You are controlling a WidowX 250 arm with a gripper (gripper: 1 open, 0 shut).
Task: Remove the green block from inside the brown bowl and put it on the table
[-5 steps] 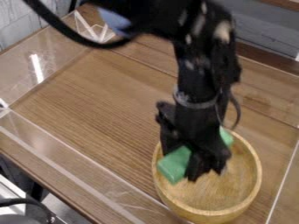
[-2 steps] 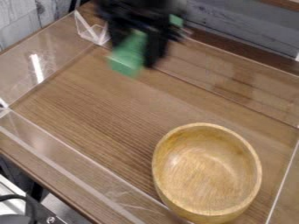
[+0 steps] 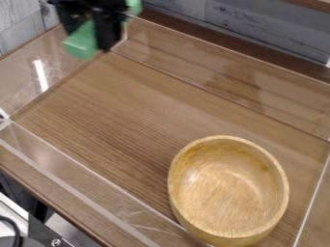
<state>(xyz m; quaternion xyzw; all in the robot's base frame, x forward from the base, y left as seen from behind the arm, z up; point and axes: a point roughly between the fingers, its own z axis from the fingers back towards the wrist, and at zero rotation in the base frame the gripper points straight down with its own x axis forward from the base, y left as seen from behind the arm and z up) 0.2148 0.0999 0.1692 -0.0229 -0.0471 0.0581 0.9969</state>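
Up in the top left corner: dark end effector (image 3: 93, 21), partly cut off by the frame edge, jaws clamped on the green block (image 3: 84, 41), which hangs from them tilted, clear of the surface (image 3: 129, 116) and well apart from the brown bowl (image 3: 230, 190). Compared with a second ago: block lifted out of the bowl, arm gone from over it and carried far up and left; bowl left empty, unmoved, at lower right. Below: brown wood-grain surface with horizontal streaks, bare between block and bowl, edged by clear acrylic walls (image 3: 52, 164) catching glare. Behind: a grey plank-like wall (image 3: 258, 24) along the top, slightly blurred
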